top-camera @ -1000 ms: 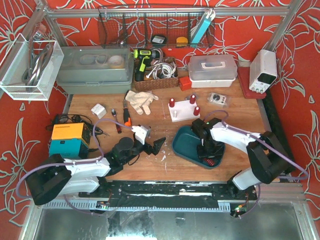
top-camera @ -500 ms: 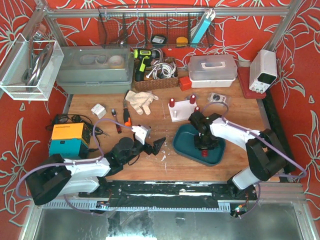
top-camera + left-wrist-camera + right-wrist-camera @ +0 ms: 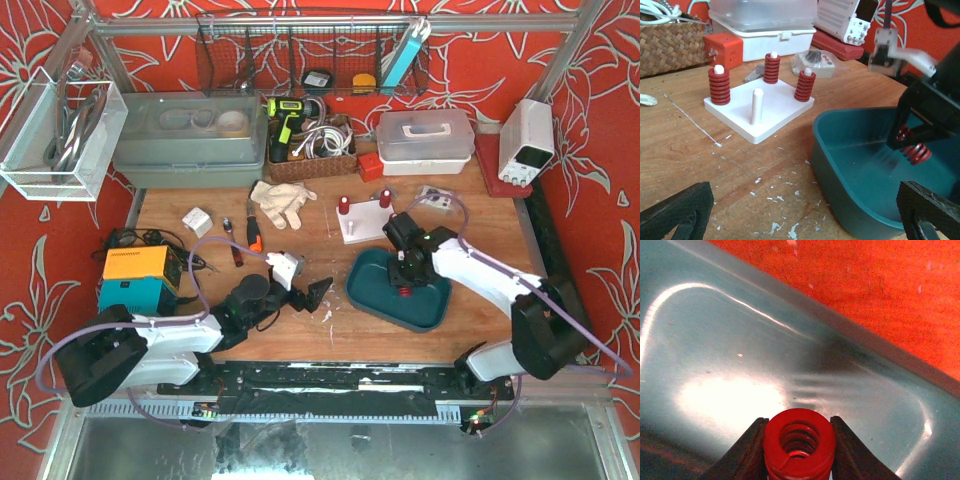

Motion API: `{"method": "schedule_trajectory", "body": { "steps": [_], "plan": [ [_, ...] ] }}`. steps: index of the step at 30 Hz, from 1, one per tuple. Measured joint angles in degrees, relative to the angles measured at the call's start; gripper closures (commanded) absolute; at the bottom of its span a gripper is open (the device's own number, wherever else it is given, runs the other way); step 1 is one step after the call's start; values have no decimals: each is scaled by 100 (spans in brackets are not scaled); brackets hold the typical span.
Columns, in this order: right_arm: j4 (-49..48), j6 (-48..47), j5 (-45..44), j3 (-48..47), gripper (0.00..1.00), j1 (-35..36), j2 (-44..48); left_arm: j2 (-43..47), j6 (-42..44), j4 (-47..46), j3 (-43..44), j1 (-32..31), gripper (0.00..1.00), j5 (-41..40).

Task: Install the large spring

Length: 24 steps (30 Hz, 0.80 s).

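Wooden table [image 3: 470,215] is seen under a red floral backdrop [image 3: 500,60], with both arms mounted at the near edge. Teal tray [image 3: 372,290] is placed right of centre, and a white base plate [image 3: 358,228] is set just behind it.

Four pegs are counted on the plate in the left wrist view. Three are loaded with red springs [image 3: 718,85] [image 3: 772,68] [image 3: 805,85]. The front peg [image 3: 757,105] is left bare.

Right gripper [image 3: 403,285] is held over the tray and is clamped on the large spring [image 3: 799,435]. The spring is pinched between the two dark fingers [image 3: 752,450], one on each side, and its open end is turned toward the wrist camera. From the left wrist view the spring [image 3: 914,152] is seen tilted, over the tray interior, near the tray's far side. Whether the tray floor is touched cannot be told. The spring is kept well apart from the bare peg.

Left gripper [image 3: 308,295] is parked low over the table, left of the tray, with jaws spread wide and nothing between them. It is pointed at the plate and tray.

Clutter noted: pale gloves [image 3: 280,200], wicker basket [image 3: 667,42], orange and teal box [image 3: 135,278], clear-lidded white box [image 3: 425,140], white power supply [image 3: 527,140].
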<state>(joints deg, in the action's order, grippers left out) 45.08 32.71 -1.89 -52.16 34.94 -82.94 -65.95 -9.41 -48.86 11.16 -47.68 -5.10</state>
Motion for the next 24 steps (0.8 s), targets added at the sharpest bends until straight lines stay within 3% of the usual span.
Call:
{"method": "schedule_trajectory", "body": {
  "steps": [5,13,18,24],
  "plan": [
    [-365,-68,4,66,89,-4,726,-22,-20,-63,0,0,20,247],
    [-1241,201,227,398,93,173,1998,-107,-337,-319,94,0,35,1097],
    [-2133,684,398,638,95,623,2286,-267,-546,-494,236,0,31,1587],
    [-3171,1130,481,671,94,1244,1930,-280,-715,-551,243,0,25,1770]
  ]
}}
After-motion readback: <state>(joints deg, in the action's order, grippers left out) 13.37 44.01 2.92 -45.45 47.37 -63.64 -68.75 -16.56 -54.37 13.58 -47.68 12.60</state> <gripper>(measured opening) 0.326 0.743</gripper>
